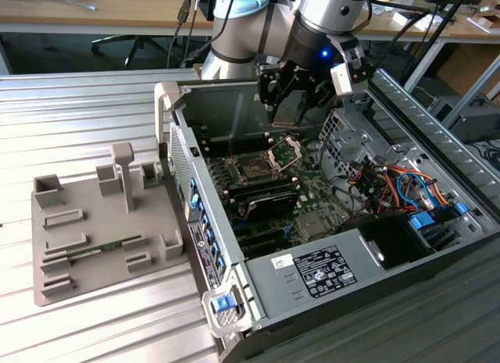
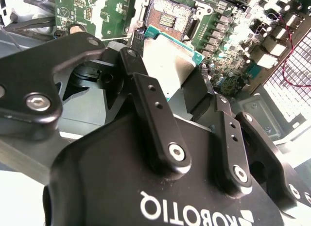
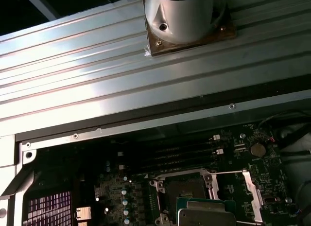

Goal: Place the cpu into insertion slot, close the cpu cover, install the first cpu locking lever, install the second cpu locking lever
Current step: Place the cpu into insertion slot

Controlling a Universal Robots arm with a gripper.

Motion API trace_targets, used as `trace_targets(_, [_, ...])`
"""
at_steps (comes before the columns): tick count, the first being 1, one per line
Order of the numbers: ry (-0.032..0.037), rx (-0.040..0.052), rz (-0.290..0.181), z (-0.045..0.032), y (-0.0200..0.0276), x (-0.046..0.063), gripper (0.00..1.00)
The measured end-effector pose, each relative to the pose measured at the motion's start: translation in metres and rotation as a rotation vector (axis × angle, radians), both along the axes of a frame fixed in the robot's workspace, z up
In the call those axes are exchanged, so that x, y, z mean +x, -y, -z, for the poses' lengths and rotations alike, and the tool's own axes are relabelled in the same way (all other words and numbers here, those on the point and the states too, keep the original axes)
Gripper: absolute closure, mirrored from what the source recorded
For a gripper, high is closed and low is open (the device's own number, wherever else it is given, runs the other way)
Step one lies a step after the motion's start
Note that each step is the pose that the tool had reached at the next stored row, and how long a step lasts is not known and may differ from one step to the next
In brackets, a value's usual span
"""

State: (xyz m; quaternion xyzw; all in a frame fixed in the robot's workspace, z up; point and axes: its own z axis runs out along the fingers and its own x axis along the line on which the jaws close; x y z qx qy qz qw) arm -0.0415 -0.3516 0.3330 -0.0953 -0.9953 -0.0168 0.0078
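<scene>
Cpu (image 2: 170,58), a small flat square chip with a silvery-grey metal top, sits pinched in the black gripper's (image 2: 164,78) jaws, up near the square dark insertion slot (image 2: 167,17), so placing it looks unfinished and needs it flat and lined up.

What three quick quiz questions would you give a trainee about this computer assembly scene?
1. True or false: the cpu already sits in the insertion slot.
2. What do the jaws hold? A: a memory stick. B: the cpu. C: nothing.
3. Fill in the blank: the cpu cover beside the slot stands ____ (open or closed).
Key: 1 false, since the chip hangs above the slot; 2 B; 3 open.
</scene>
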Motion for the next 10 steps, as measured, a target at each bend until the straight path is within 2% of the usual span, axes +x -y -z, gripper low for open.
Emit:
trace_targets(1, [0.0, -0.0016, 0.028, 0.0001, 0.0, 0.0, 0.46])
trace_targets(2, [0.0, -0.0016, 0.034, 0.0001, 0.0, 0.0, 0.46])
trace_targets(10, [0.0, -0.0018, 0.052, 0.0002, 0.0, 0.0, 0.46])
